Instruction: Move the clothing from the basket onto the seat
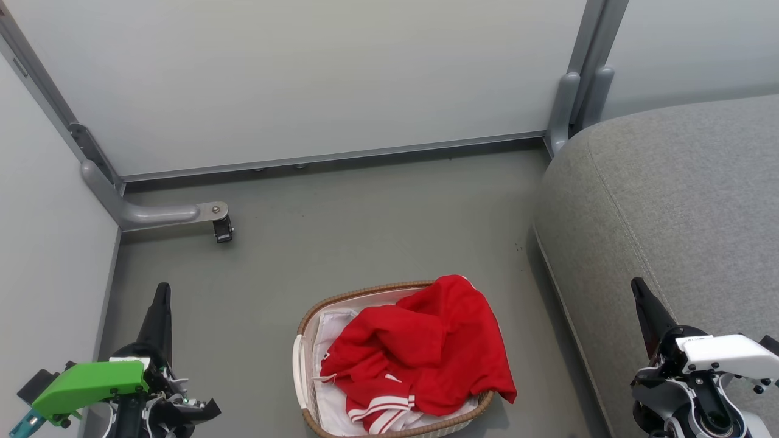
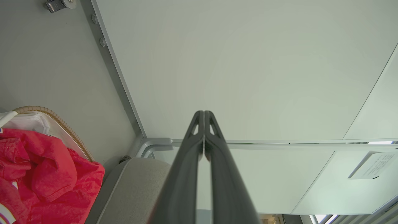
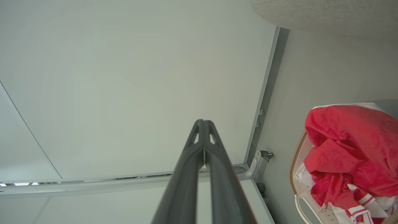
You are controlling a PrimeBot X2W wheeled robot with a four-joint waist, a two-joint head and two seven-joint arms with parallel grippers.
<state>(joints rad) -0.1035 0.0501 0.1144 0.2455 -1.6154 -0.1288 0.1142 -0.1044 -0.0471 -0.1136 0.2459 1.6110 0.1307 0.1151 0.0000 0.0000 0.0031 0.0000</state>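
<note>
Red clothing point(image 1: 426, 347) along basket point(image 1: 365, 291), far rim to near, striped hem point(image 1: 380, 410) nearest; left gripper point(image 1: 163, 287), right gripper point(image 1: 636, 282) closed, empty.

Red clothing point(image 1: 420, 353) in a heap inside cream basket point(image 1: 359, 293), beside grey seat point(image 1: 669, 201)

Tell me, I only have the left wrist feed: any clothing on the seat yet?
Observer: None on the part of the seat that the head view shows. The red clothing is heaped in the basket.
Operator: Other arm?
Observer: Right gripper is shut and holding nothing. In the head view it shows low right, against the seat.
Operator: Where's mine relative to the basket?
Observer: Left gripper is to the basket's left, apart from it, over the floor.
</note>
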